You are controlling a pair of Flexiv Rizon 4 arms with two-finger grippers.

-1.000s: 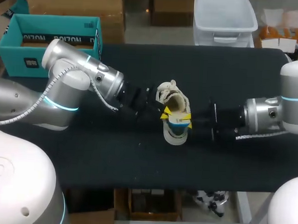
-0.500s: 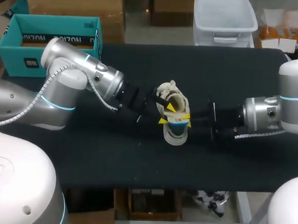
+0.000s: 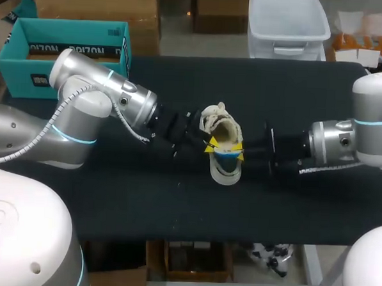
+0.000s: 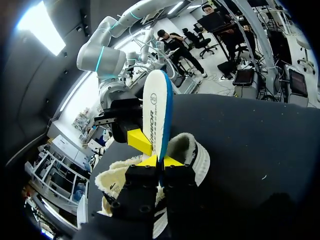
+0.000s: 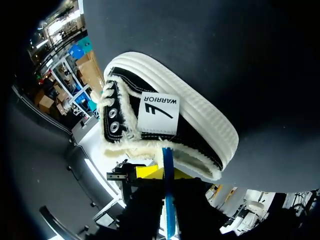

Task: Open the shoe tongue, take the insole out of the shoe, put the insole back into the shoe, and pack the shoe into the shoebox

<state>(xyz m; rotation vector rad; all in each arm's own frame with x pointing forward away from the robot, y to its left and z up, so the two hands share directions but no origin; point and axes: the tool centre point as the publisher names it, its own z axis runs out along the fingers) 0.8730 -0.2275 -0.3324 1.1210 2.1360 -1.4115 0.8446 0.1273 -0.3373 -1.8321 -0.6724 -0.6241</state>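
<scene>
Head view, with the two wrist views. The shoe (image 3: 221, 126) lay near the middle of the dark desk (image 3: 143, 198). It was black canvas with a white rubber sole and a fleecy cream lining, and its mouth was spread wide.

Your left arm came in from the left and your right arm from the right. They met over the shoe, one on either side of it.

The insole (image 3: 227, 156), white on its face and blue along its edge, stood nearly upright over the shoe's opening. From above, you saw it almost end-on.

Your left pincer (image 3: 211, 145) was closed on the insole. In the left wrist view, its two yellow tips pressed the insole's near edge from both sides, and the rest of the insole rose ahead of them. The fleecy collar showed just beside and below the tips.

Your right pincer (image 3: 240, 151) gripped the same insole from the opposite side. In the right wrist view, the blue edge ran between its yellow tips, with the shoe's side and white sole band ahead of them.

Whether the insole's lower end touched the lining could not be told.

The shoebox (image 3: 68, 47), teal and open, sat by the desk's far left corner, well apart from the shoe and behind your left arm.
</scene>
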